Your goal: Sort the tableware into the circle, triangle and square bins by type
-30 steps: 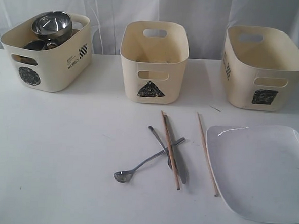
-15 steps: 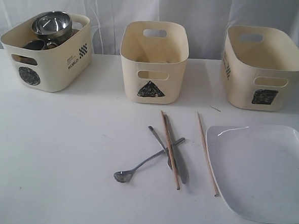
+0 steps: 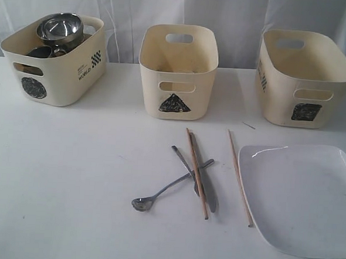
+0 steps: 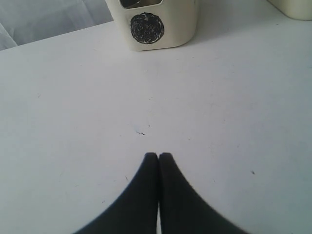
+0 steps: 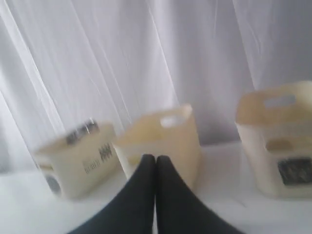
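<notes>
While neither arm shows in the exterior view, the sorting looks partway done: the circle bin (image 3: 53,69) already holds a steel bowl (image 3: 60,27) and more steel, and the triangle bin (image 3: 178,71) and square bin (image 3: 305,79) show nothing inside from this angle. Out on the table (image 3: 70,176), steel cutlery (image 3: 185,177) lies crossed with one chopstick (image 3: 197,173) in among it, and a second chopstick (image 3: 239,177) sits just beside the big white plate (image 3: 301,199). Trouble spot, I'd say: lift one piece from that tangle and its neighbours get dragged or flicked. The plate lies flat, offers little for jaws to bite on, and may slide rather than rise

Over to the left wrist view: left gripper (image 4: 158,156) pinched together, holding nothing, over bare table, circle bin ahead. It must spread before any pick, or it only pokes

Right wrist view, blurred: right gripper (image 5: 155,158) likewise closed and empty, raised, facing all three bins. Thin chopsticks could roll away or slip from its grasp
</notes>
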Controlling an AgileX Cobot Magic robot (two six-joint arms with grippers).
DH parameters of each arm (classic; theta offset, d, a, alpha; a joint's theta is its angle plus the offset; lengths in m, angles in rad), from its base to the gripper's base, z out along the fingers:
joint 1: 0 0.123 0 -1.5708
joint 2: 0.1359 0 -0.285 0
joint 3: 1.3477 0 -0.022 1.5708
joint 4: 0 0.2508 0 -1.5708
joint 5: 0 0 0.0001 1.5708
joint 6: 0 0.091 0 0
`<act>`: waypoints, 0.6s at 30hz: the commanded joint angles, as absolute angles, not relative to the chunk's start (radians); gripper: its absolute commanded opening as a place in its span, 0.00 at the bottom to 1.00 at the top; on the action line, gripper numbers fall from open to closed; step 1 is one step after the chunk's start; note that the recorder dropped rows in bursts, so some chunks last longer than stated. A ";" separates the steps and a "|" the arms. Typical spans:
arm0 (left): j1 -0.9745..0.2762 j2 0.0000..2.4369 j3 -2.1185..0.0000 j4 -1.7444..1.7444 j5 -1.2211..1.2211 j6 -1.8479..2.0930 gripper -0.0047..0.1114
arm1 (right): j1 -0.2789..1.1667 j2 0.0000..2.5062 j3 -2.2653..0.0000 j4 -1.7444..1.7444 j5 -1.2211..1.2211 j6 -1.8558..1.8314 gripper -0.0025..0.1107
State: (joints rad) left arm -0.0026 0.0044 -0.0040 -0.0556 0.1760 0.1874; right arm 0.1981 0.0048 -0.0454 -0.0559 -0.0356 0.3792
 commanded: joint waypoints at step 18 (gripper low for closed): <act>-0.002 0.000 0.000 -0.058 0.171 0.179 0.04 | 0.255 0.275 -0.370 0.072 0.453 0.244 0.14</act>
